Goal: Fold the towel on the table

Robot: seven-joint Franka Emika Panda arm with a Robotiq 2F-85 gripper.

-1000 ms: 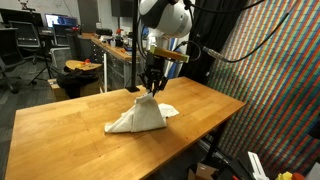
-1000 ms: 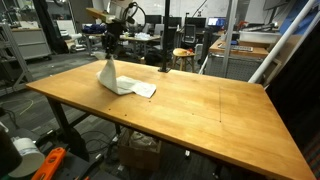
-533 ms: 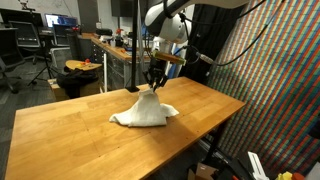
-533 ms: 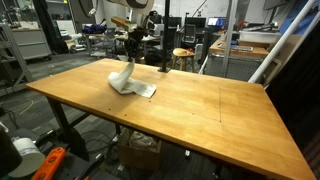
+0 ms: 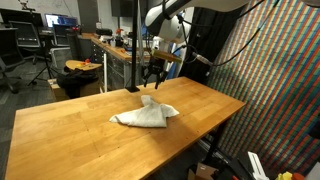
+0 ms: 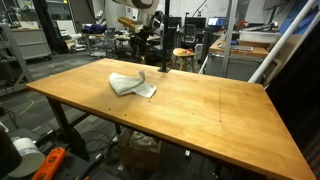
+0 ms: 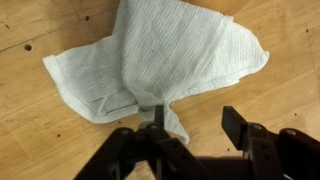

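Gripper: black two-finger gripper (image 7: pixel 195 135) hangs with its jaws spread wide and nothing between them
Height: in an exterior view the gripper (image 5: pixel 152 80) stands clear above the cloth, not pressing on it
Towel: thin white, roughly square cloth towel (image 7: pixel 170 50) lies on the light honey-brown butcher-block wooden table (image 7: pixel 40 140), directly below and just ahead of the fingertips
Towel shape: one flap lies doubled over the rest, and a lower layer shows out to one side
Ridge: a narrow pinched crease runs back to just beside one fingertip (image 7: pixel 152 135); there is no contact
Why so: wide jaws and a raised wrist suit a cloth left to rest under its own weight, so the flap stays where it lies
Progress: one fold looks laid, with uneven edges
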